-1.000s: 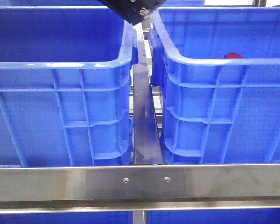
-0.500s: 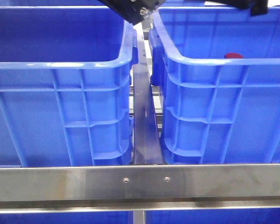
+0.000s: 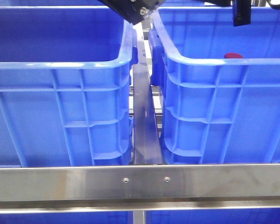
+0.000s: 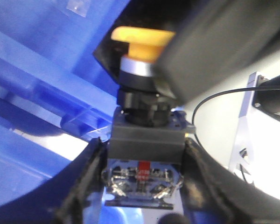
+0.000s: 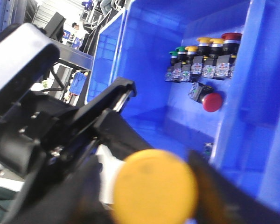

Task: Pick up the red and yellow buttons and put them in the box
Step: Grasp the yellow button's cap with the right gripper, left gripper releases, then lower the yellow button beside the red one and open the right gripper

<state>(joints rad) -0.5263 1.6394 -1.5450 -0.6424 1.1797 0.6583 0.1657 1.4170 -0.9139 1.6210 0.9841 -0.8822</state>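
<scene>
Between the fingers of the left end effector (image 4: pixel 142 186) sits a yellow button (image 4: pixel 142 39), clamped by its dark body with the cap clear, probably so the right gripper can take it by the cap end. The right end effector (image 5: pixel 144 186) is at the cap end of the same yellow button (image 5: pixel 154 186) above the open blue box (image 5: pixel 149 70), where a row of buttons (image 5: pixel 203 58) stands against the far wall and a loose red button (image 5: pixel 210 100) lies beside them. In the front view the red button (image 3: pixel 233 56) peeks over the right box's rim (image 3: pixel 214 61).
</scene>
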